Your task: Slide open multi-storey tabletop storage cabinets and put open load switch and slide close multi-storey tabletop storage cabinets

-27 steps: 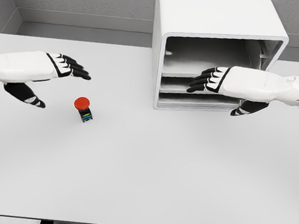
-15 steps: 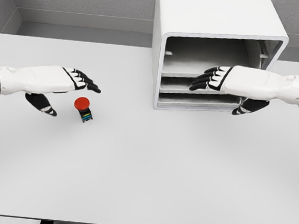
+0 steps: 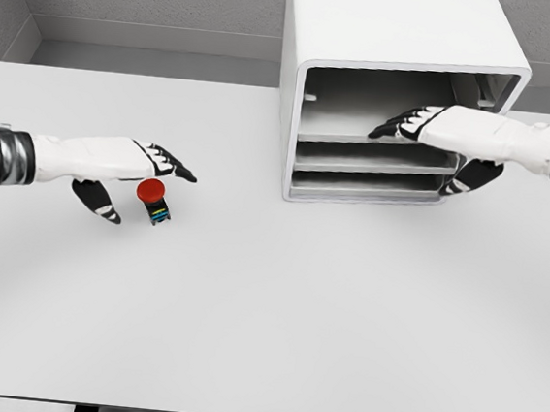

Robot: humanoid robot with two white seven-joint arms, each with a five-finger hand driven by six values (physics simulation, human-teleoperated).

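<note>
On top of the white table [image 3: 265, 312] stands the big cabinet [image 3: 388, 42], at the back, with its front open and its shelves bare. The right hand [image 3: 429, 123] reaches in at the top shelf, fingers loose, holding nothing. The left hand [image 3: 137, 168] is much nearer the switch [image 3: 154, 200]. Its fingers are apart, thumb down. The little switch stands up, red button on top, just right of the thumb and under the fingertips, not yet held.

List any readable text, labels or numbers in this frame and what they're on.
None readable.
White cabinet: plain, no markings.
Red-capped switch: coloured stripes on its body, no legible characters.
Left hand, right hand and table: no print.
</note>
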